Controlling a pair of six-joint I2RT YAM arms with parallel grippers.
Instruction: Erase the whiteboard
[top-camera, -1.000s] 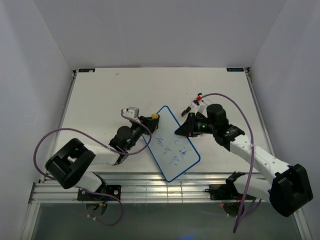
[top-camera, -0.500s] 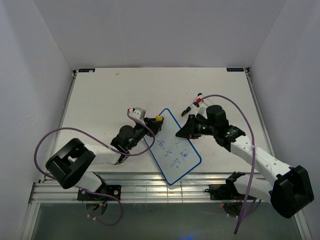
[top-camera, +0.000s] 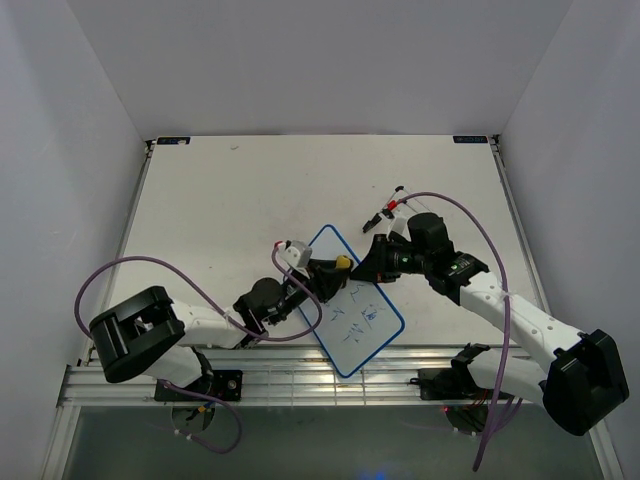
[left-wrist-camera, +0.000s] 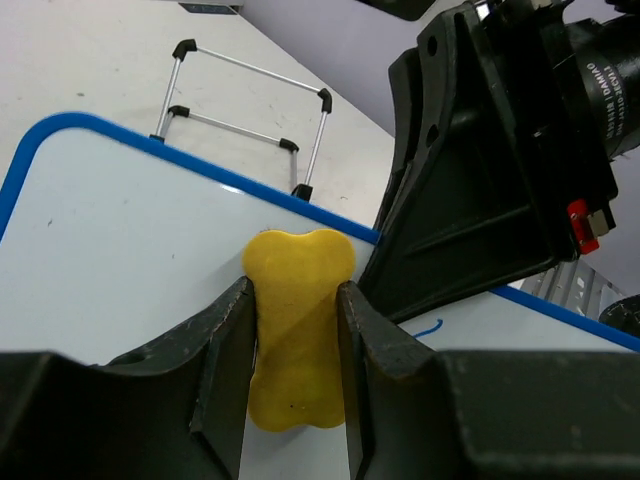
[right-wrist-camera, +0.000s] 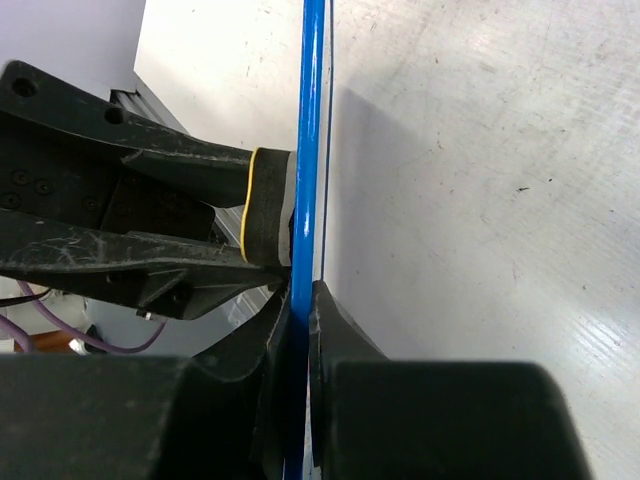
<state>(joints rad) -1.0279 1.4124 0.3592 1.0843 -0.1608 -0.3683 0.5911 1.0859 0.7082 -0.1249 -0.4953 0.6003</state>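
The whiteboard (top-camera: 352, 315), white with a thin blue rim, lies tilted near the table's front middle and bears faint blue scribbles. It fills the left wrist view (left-wrist-camera: 120, 250). My left gripper (top-camera: 335, 270) is shut on the yellow peanut-shaped eraser (left-wrist-camera: 295, 330), which presses on the board's upper part (top-camera: 342, 262). My right gripper (top-camera: 372, 262) is shut on the board's blue rim (right-wrist-camera: 308, 150) at its right edge, seen edge-on in the right wrist view. The eraser's yellow edge (right-wrist-camera: 247, 205) shows beyond the rim there.
A wire stand with black feet stands on the table behind the right gripper. It shows past the board in the left wrist view. The table's front rail (top-camera: 300, 385) runs below the board.
My left gripper has carried the eraser right and toward the front, from the board's top corner onto its upper face. The board has shifted slightly. The right gripper stays on the rim.
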